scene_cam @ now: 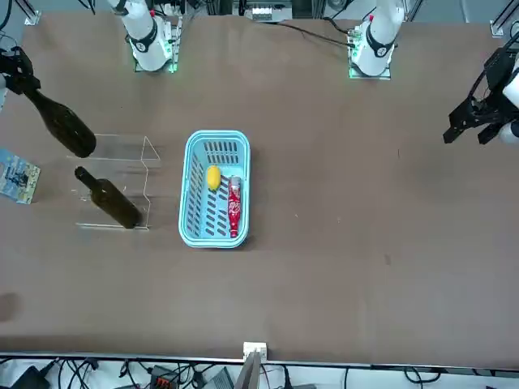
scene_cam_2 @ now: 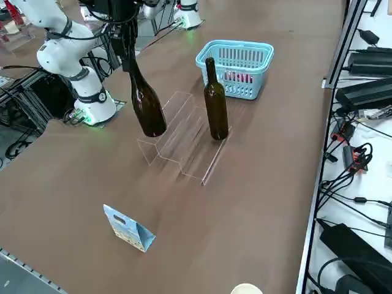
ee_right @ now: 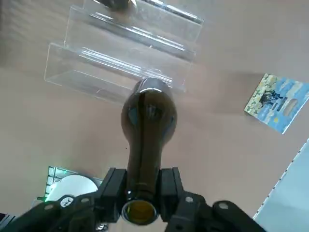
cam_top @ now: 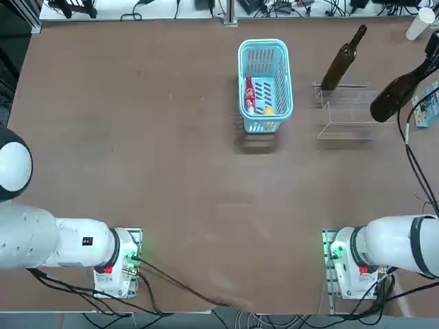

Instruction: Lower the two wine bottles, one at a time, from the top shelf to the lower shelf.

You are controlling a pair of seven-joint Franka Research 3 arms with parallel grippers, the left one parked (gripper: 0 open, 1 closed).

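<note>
Clamping a tilted bottle (ee_right: 149, 116) by its neck in the right gripper (ee_right: 145, 179) near the rack (scene_cam_2: 184, 138); might topple if released aslant.

Box (scene_cam_2: 130, 228) beside rack (scene_cam_2: 184, 138), basket (scene_cam_2: 236, 67) opposite.

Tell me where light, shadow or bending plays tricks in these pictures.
Top view: a dark shadow below the light-blue plastic basket; right wrist view: bright glare streaks along the clear acrylic rack, and a highlight on the rounded base of the dark brown glass bottle gripped by the right tool; right side view: the rack shows mostly as pale edges.
</note>
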